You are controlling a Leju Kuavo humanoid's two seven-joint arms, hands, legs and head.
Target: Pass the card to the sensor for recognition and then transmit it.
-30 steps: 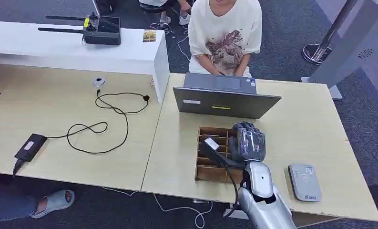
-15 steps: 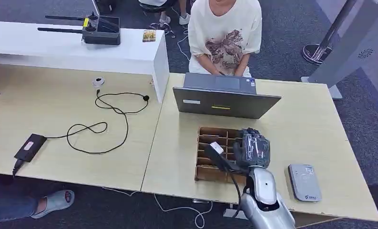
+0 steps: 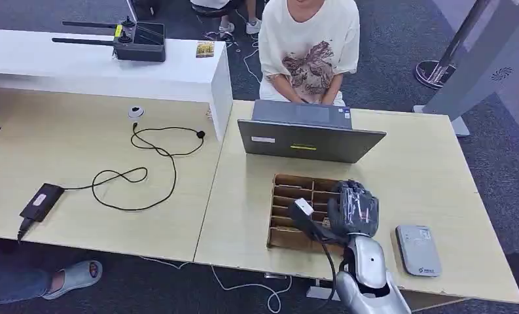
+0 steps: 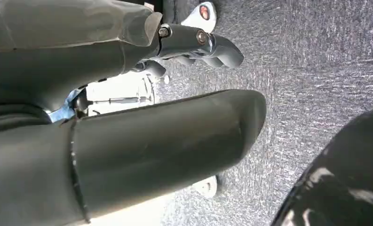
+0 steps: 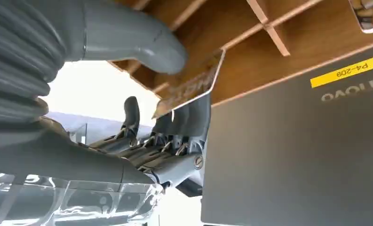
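My right hand (image 3: 353, 208) hovers over the right end of the wooden divided tray (image 3: 289, 196), palm down. In the right wrist view this hand (image 5: 142, 150) pinches a thin brownish card (image 5: 189, 87) between the thumb and the dark fingers, just off the tray's compartments. The grey flat sensor (image 3: 418, 250) lies on the table to the right of the hand, near the front edge, with a gap between them. My left hand (image 4: 165, 141) hangs over the carpet with its fingers apart and nothing in it.
A grey laptop (image 3: 309, 140) stands open just behind the tray, and a person sits at it. A black cable (image 3: 145, 170) and power brick (image 3: 40, 201) lie on the left table. A white shelf (image 3: 99, 65) carries a remote controller. Bare tabletop lies around the sensor.
My right hand has moved to the right and toward the table's front edge, at the tray's right end, nearer the sensor.
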